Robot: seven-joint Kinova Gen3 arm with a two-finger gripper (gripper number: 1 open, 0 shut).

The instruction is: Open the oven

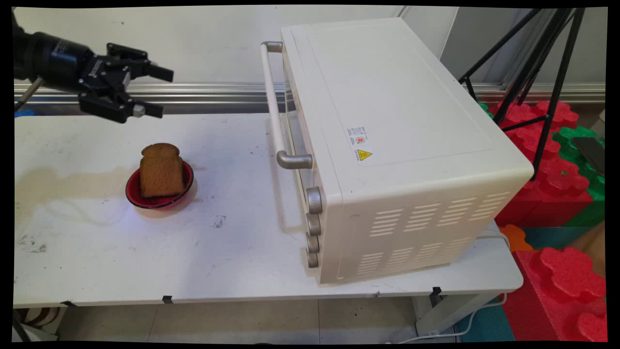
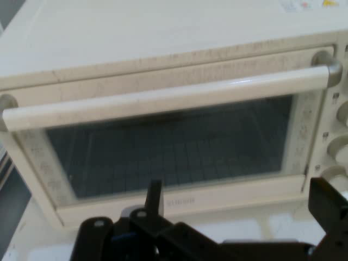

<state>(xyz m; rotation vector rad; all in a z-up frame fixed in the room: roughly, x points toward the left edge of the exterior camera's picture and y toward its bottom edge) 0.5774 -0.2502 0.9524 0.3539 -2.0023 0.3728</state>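
Note:
My black gripper hangs above the table's far left, open, with nothing between its fingers, pointing right toward the oven. A white toaster oven stands on the table's right half, door shut, its long handle facing the gripper. In the hand view the oven's glass door and handle fill the picture, with the gripper open at the bottom. A slice of brown toast leans upright in a red bowl, below and slightly right of the gripper.
Several knobs run down the oven's front at its near end. A black tripod and red and green foam blocks stand off the table's right end. The table carries my arm's brownish shadow at left.

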